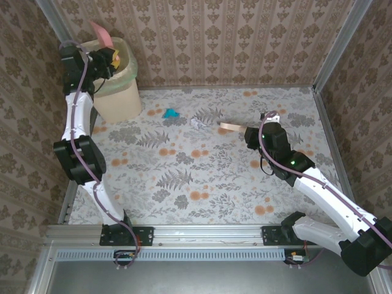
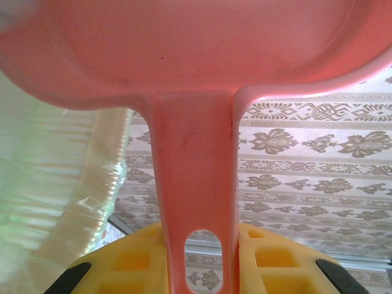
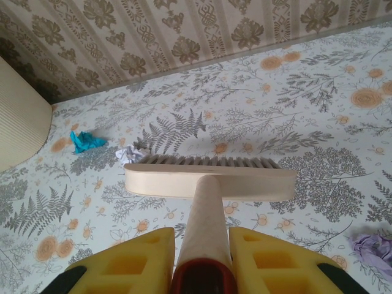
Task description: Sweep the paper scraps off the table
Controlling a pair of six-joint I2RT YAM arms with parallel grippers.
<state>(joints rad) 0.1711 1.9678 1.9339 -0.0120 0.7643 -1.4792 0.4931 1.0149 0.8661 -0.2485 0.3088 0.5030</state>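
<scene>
On the table (image 1: 214,184), a teal paper scrap (image 1: 171,113) and a white one (image 1: 198,122) lie left of the beige brush (image 1: 229,127). My right gripper (image 1: 251,133) is shut on the brush's handle. In the right wrist view the brush head (image 3: 211,180) rests bristles-down on the cloth, beyond the yellow fingers of my right gripper (image 3: 202,245). The white scrap (image 3: 130,154) is near its left end, the teal scrap (image 3: 86,142) lies further left, and a lilac scrap (image 3: 373,248) lies at the lower right. My left gripper (image 1: 107,60) (image 2: 202,245) is shut on a pink dustpan (image 1: 101,32) (image 2: 184,49), raised over the bin.
A beige waste bin (image 1: 119,92) with a clear plastic liner (image 2: 61,184) stands in the far left corner. Brown patterned walls enclose the table on three sides. An aluminium rail (image 1: 196,234) runs along the near edge, carrying both arm bases.
</scene>
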